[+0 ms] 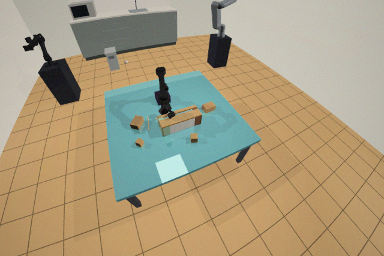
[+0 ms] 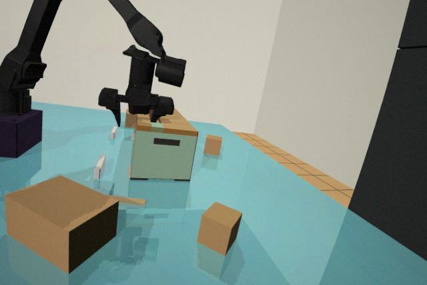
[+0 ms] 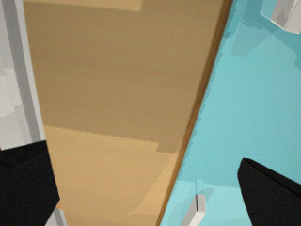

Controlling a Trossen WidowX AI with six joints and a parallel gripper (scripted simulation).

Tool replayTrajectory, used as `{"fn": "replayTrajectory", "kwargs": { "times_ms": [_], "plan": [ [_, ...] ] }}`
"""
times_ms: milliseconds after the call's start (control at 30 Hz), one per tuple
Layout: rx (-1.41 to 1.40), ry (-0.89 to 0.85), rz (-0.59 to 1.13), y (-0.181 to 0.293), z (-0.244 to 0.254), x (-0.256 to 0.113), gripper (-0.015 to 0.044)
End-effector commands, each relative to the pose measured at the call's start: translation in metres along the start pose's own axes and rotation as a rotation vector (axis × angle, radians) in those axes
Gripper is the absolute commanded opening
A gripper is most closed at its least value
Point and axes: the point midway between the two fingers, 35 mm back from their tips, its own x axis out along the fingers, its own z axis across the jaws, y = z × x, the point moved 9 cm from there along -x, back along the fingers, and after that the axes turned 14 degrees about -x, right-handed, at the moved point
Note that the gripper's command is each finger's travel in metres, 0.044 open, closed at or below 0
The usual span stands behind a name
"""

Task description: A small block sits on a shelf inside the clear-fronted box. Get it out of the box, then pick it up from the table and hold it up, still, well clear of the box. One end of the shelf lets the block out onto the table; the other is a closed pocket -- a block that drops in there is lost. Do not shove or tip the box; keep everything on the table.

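Note:
The box (image 1: pixel 183 125) (image 2: pixel 161 163) stands upright on the table, with a wooden top, a long slot in it and a pale end panel with a dark opening. My gripper (image 1: pixel 167 114) (image 2: pixel 136 123) (image 3: pixel 163 154) is open and empty, pointing down. It straddles the wooden top strip (image 3: pixel 118 85) on the arm's side of the box: one finger is at the slot, its tip hidden in the exterior view, and the other hangs outside the box over the table. The small block inside the box cannot be made out; the shelf is hidden too.
Wooden blocks stand on the table (image 1: pixel 130 172): a large one (image 1: pixel 137 122) (image 2: pixel 62 223), a small one (image 1: pixel 139 142) (image 2: pixel 219 228), another small one (image 1: pixel 194 138) (image 2: pixel 213 145) and one (image 1: pixel 208 107) beyond the box. A thin stick (image 1: pixel 148 123) and white bars (image 2: pixel 99 166) (image 3: pixel 195 210) lie nearby.

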Motion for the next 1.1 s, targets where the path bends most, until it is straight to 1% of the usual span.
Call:
{"fn": "replayTrajectory", "kwargs": {
  "times_ms": [0, 1067],
  "plan": [
    [-0.002, -0.001, 0.004, 0.011, 0.003, 0.004, 0.04],
    [-0.001, -0.003, 0.011, 0.079, 0.02, 0.029, 0.04]
  ]
}}
